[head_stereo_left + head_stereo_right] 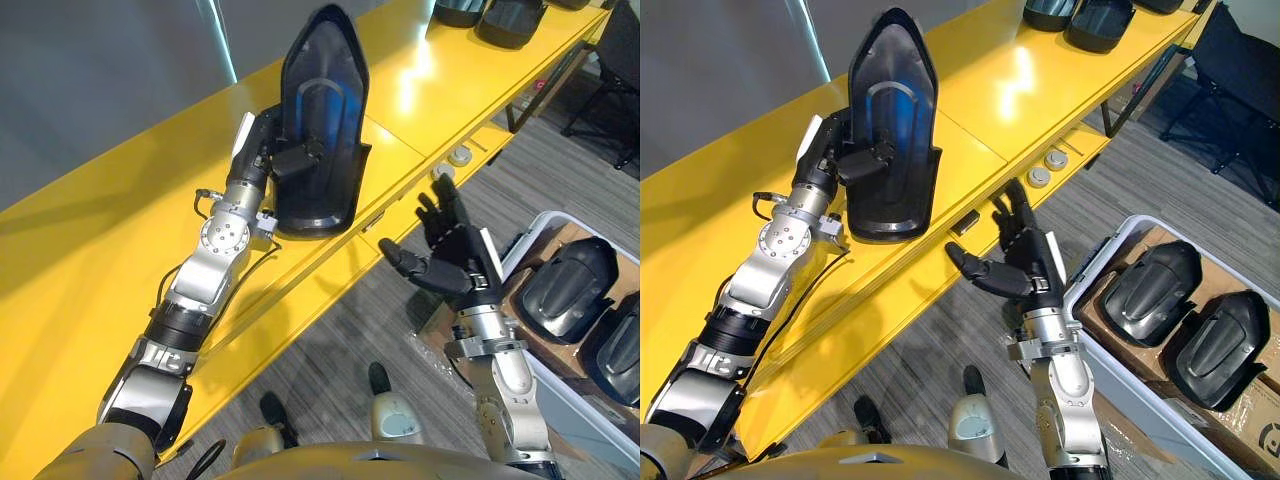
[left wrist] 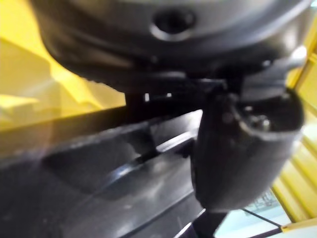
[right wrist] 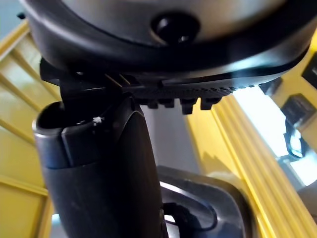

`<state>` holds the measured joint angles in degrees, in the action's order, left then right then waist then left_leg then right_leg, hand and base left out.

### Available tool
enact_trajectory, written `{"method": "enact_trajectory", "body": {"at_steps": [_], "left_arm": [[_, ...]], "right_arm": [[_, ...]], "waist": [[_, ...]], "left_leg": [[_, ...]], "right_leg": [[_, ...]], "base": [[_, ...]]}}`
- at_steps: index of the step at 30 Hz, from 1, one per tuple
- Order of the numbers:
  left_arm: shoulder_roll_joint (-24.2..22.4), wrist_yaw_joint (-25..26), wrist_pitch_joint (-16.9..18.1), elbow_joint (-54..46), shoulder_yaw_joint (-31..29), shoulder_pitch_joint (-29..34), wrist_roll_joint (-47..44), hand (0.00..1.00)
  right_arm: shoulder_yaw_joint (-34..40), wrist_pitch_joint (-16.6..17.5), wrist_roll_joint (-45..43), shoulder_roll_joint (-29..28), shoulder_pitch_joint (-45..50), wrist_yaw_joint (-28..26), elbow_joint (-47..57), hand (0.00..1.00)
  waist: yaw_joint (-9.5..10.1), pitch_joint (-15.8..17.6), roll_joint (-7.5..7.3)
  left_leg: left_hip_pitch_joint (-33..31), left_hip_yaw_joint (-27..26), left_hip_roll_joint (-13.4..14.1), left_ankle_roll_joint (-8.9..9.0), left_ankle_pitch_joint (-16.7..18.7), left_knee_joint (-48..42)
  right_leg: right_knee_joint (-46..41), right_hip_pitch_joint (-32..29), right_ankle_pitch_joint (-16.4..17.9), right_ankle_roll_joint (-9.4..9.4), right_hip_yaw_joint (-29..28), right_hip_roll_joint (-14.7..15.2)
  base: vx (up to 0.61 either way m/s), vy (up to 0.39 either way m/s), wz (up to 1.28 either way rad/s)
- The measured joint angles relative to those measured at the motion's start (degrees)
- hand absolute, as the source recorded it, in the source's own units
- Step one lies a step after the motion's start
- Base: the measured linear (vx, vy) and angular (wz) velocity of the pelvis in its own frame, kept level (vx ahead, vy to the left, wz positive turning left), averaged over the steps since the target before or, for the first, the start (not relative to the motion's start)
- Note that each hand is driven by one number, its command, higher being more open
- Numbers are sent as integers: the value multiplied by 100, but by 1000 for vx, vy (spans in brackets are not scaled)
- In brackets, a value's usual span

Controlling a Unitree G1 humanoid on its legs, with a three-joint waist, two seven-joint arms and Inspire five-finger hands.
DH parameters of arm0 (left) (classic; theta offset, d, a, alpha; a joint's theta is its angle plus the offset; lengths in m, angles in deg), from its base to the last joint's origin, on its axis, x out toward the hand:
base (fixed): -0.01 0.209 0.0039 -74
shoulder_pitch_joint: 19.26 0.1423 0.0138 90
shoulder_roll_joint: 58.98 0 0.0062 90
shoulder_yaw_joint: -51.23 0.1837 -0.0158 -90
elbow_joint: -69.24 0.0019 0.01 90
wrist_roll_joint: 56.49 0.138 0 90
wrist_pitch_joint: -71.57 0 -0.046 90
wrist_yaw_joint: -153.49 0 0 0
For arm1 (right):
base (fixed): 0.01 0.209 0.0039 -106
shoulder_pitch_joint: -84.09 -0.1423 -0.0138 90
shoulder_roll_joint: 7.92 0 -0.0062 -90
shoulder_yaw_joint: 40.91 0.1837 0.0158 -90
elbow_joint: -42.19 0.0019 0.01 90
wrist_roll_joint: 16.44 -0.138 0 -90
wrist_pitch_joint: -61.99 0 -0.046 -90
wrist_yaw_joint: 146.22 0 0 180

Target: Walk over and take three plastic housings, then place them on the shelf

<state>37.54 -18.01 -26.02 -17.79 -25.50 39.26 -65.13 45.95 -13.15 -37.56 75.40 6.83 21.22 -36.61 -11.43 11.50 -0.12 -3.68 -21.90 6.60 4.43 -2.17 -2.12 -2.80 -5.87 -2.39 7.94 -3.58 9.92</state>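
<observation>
The left hand (image 1: 280, 160) reached in from the left and was clenched on a black plastic housing (image 1: 322, 120). Its fingers were behind the shell and its thumb (image 2: 242, 148) was pressed across the front. The housing stood nearly upright over the yellow shelf (image 1: 120, 230), pointed end up, with its broad lower end down at the shelf top near the front edge. In the left wrist view the thumb lay against the housing's dark glossy face.

Farther along, two small round pieces (image 1: 1040, 177) sat side by side on the shelf's lower front ledge. Other dark housings (image 1: 490, 15) lay at the far end of the shelf, well apart from the held one.

Right of the shelf's front edge, the right hand (image 1: 455, 255) hung over the grey floor (image 1: 340, 350), released, with its fingers straight and spread, its thumb out to the side, and nothing in its grasp.

At the far right a pale bin (image 1: 1090, 290) stood on the floor, lined with cardboard. Two more housings (image 1: 1150, 280) lay in it side by side, domed backs up.
</observation>
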Motion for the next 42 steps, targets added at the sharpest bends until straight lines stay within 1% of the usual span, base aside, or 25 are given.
{"method": "enact_trajectory", "body": {"at_steps": [3,4,8,11,13,15,17,18,21,24,25,27,28,30,42], "left_arm": [[39,143,-14,116,-13,-198,-56,0],[45,269,-65,175,-63,-222,-176,0],[44,678,-145,256,-188,-287,-364,0],[46,1088,-147,516,-550,-474,-569,0],[71,1203,-147,719,-833,-630,-713,0],[86,1209,-146,801,-988,-676,-821,0],[103,1214,-141,801,-1005,-678,-910,0],[103,1222,-139,801,-1003,-682,-912,100],[104,1313,-139,809,-1001,-744,-924,100],[170,1366,-147,1032,-947,-969,-870,100],[279,1453,-196,1179,-835,-992,-872,100],[284,1484,-327,1313,-796,-993,-883,100],[284,1504,-342,1333,-789,-1020,-889,100],[295,1545,-330,1332,-791,-1112,-873,100],[336,1665,-341,1335,-716,-1149,-775,100]], "right_arm": [[-153,-115,-1,6,-19,16,6,100],[-213,-169,-1,12,-22,17,6,100],[-283,-191,-5,81,-25,45,10,100],[-539,-208,-1,249,-35,56,28,100],[-658,-226,-3,271,-37,63,29,100],[-722,-260,-2,273,-41,63,32,100],[-778,-318,-2,278,-44,69,32,100],[-819,-325,-2,279,-52,80,33,100],[-920,-325,-2,281,-135,159,37,100],[-960,-325,-5,319,-253,298,91,100],[-987,-325,-7,370,-303,352,112,100],[-995,-325,-7,404,-301,418,140,100],[-1014,-325,-9,406,-298,455,155,100],[-1025,-325,-10,434,-286,473,155,100],[-1214,-325,-10,452,-280,573,155,100]], "waist": [[4,93,26],[-6,105,48],[-24,199,134],[-41,359,212],[-41,489,215],[-34,572,210],[-19,622,191],[-1,645,192],[3,694,196],[-2,742,180],[-32,808,185],[-43,882,194],[-42,987,189],[-34,1045,203],[-35,1072,212]], "left_leg": [[1,14,-15,-8,-51,57],[2,14,-15,-8,-52,60],[2,14,-18,-11,-65,68],[8,15,-18,-16,-139,140],[1,15,-15,-15,-172,159],[-7,15,-19,-18,-177,159],[-8,15,-20,-20,-179,159],[-12,15,-20,-20,-179,158],[-55,20,-22,-24,-184,151],[-189,40,-23,-44,-224,135],[-183,41,-23,-45,-226,133],[-181,41,-23,-48,-229,130],[-181,45,-21,-51,-240,131],[-180,47,-22,-54,-242,131],[-180,46,-21,-55,-245,131]], "right_leg": [[-2,-15,-4,6,9,3],[-2,-16,-3,6,9,2],[-6,-25,-4,8,9,2],[-22,-58,-10,20,9,-11],[-57,-93,-11,23,9,-19],[-93,-119,-9,23,4,-17],[-95,-121,-8,23,4,-16],[-95,-125,-7,23,5,-16],[-108,-170,-7,23,5,-13],[-159,-306,-15,32,4,-14],[-182,-308,-15,32,4,-14],[-194,-311,-14,32,3,-14],[-204,-316,-15,32,3,-16],[-213,-316,-15,32,3,-15],[-213,-318,-13,34,4,-15]], "base": [[-13,2,3],[0,0,0],[0,0,0],[0,0,0],[-16,-5,-1],[0,0,0],[0,0,0],[0,0,0],[0,0,0],[-9,-4,4],[0,0,0],[0,0,0],[0,0,0],[0,0,0],[0,0,0]]}}
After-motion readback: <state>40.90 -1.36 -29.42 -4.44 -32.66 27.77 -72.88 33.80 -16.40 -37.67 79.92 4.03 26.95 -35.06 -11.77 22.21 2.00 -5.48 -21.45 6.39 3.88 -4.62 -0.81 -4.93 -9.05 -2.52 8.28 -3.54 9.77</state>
